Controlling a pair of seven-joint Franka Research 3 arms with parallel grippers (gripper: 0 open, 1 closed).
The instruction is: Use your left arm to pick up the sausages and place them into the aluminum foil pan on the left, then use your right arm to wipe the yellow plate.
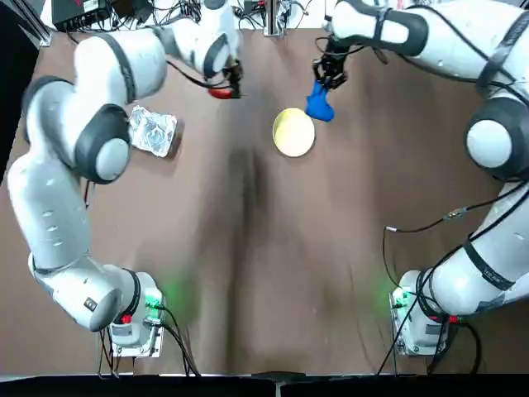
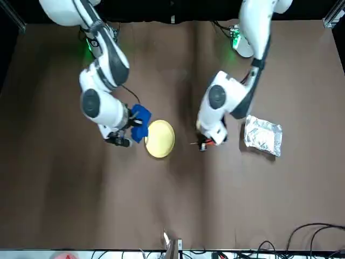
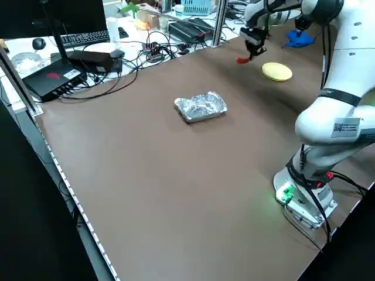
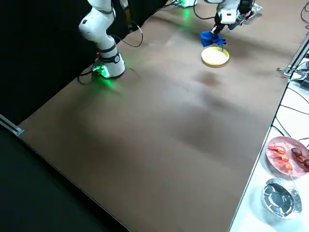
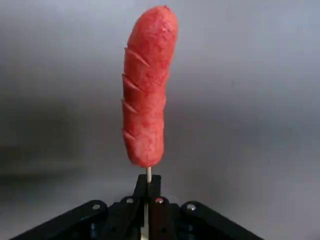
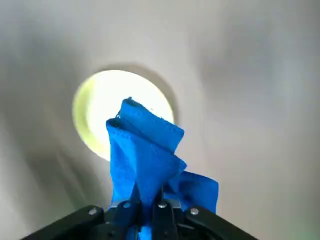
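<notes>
Red sausage, blue cloth, yellow plate

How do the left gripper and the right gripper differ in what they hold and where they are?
The left gripper pinches the thin stick of the sausage; the right gripper clamps a bunched blue cloth. The left gripper is between the aluminum foil pan and the yellow plate; the right gripper is beside the plate's far edge. Both are shut and raised off the table.
</notes>
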